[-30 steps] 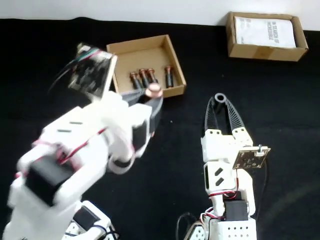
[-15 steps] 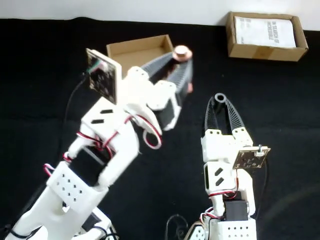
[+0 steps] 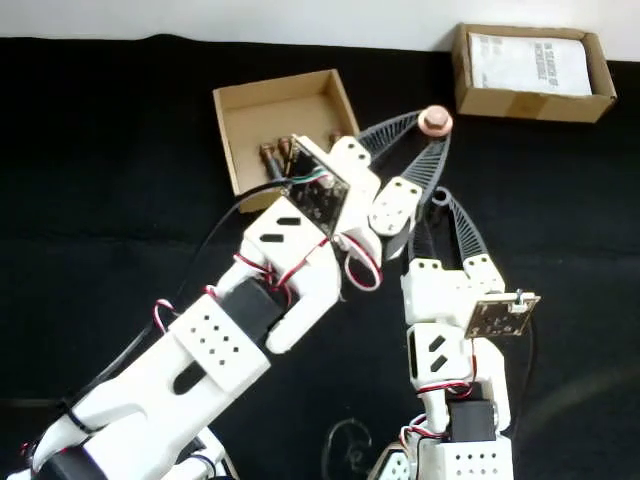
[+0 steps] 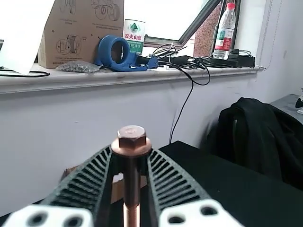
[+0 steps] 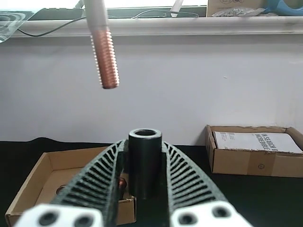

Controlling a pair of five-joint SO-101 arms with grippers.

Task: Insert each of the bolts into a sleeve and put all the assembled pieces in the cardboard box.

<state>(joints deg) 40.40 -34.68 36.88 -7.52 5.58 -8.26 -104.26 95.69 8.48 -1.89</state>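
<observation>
Right wrist view: one copper threaded bolt point(image 5: 106, 59) hangs vertical, thread down, pinched by your left gripper point(image 4: 130, 155); your right gripper point(image 5: 145, 144) clamps one black sleeve point(image 5: 145, 165) upright.

Open gap between bolt point(image 5: 105, 56) and sleeve point(image 5: 145, 163)
</observation>
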